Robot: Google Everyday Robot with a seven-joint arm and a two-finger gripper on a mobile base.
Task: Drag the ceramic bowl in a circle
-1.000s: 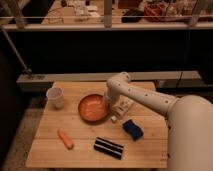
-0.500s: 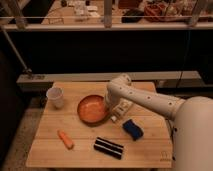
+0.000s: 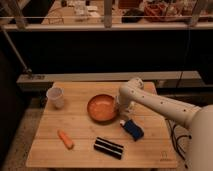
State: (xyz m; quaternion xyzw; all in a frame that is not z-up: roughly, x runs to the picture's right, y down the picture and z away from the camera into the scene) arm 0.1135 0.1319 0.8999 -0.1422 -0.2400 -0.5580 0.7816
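The ceramic bowl [image 3: 102, 108] sits upright on the wooden table [image 3: 150, 152], a little above the tabletop's middle, its glossy orange inside facing up; the white arm [image 3: 160, 104] comes in from 3 o'clock, bends at its elbow and drops to the bowl's 3 o'clock rim. The gripper [image 3: 120, 111] is right at that rim with its fingers drawn together; whether they pinch the rim itself cannot be told. Taken from the bowl, 5 other things lie on the table: a white cup [image 3: 55, 96] at 10 o'clock, well apart; an orange carrot [image 3: 65, 139] at 8 o'clock; a dark striped bar [image 3: 109, 147] at 6 o'clock; a blue object [image 3: 133, 129] at 4 o'clock, just below the gripper; a white tube, partly hidden under the arm.
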